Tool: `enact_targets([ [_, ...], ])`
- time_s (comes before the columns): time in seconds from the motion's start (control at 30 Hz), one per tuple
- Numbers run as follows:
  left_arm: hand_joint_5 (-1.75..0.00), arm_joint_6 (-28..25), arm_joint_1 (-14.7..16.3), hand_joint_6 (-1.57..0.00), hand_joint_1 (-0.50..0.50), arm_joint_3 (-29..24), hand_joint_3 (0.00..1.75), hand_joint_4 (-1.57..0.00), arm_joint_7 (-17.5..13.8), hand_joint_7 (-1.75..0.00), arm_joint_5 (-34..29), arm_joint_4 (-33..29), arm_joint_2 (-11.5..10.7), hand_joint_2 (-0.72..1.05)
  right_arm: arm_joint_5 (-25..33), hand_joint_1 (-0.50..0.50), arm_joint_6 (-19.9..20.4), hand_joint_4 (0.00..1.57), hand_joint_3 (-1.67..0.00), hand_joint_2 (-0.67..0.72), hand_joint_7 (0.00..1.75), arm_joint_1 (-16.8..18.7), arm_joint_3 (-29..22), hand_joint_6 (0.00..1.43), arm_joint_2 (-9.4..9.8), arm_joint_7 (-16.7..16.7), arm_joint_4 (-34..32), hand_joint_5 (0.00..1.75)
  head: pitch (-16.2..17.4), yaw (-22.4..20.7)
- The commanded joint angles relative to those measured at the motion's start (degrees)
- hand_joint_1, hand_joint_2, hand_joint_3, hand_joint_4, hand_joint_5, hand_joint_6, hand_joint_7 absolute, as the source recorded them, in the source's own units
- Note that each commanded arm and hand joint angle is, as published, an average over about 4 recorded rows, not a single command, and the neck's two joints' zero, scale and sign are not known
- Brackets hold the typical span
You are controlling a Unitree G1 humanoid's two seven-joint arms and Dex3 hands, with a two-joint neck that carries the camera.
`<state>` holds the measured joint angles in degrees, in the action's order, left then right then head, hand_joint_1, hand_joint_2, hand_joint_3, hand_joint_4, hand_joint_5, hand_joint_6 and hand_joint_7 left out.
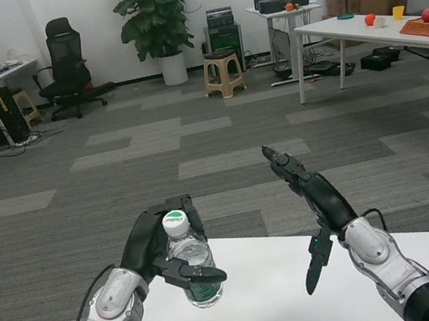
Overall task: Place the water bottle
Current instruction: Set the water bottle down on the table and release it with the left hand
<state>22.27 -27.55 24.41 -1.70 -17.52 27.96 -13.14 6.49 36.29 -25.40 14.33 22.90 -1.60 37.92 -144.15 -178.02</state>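
Left hand [159, 248] of ours grips the water bottle [192, 261] upright at seven o'clock, base at or just above the worktop [287, 297]. Setting down and letting go remain. Our right hand [315, 209] hangs spread, empty.

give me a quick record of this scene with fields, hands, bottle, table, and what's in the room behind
left hand: grips the water bottle around its middle
right hand: holds nothing, fingers apart, raised over the table's far edge
water bottle: upright, clear, white cap on, at the far left of the white table; whether its base touches the table is unclear
background: office chair, potted plant, plastic stool, second table with fruit
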Motion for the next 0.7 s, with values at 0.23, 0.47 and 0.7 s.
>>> enact_targets([
  [0.23,-1.75,1.13,-0.97,-1.39,-0.08,-0.4,0.35,-1.57,0.45,-1.73,-0.15,2.36,0.55,0.16,0.28,-0.29,0.36,0.0,0.0,0.53,0.0,0.35,-0.45,0.0,0.04,-0.4,-0.41,0.0,-0.22,0.05],
  [0.47,-1.75,4.54,-1.67,-1.39,-0.08,-0.55,0.31,-1.57,1.44,-1.73,-0.63,8.64,1.28,0.16,0.28,-0.29,0.36,0.0,0.0,0.53,0.0,0.35,-0.45,0.0,0.04,-0.37,-0.25,0.0,-0.35,-0.04],
  [0.7,-1.75,12.27,-5.54,-1.39,-0.08,1.67,0.26,-1.53,3.28,-1.68,-3.09,24.33,2.18,0.16,0.28,-0.29,0.36,0.0,0.0,0.53,0.0,0.33,-0.16,0.0,0.02,-0.35,0.19,0.0,-0.47,-0.08],
])
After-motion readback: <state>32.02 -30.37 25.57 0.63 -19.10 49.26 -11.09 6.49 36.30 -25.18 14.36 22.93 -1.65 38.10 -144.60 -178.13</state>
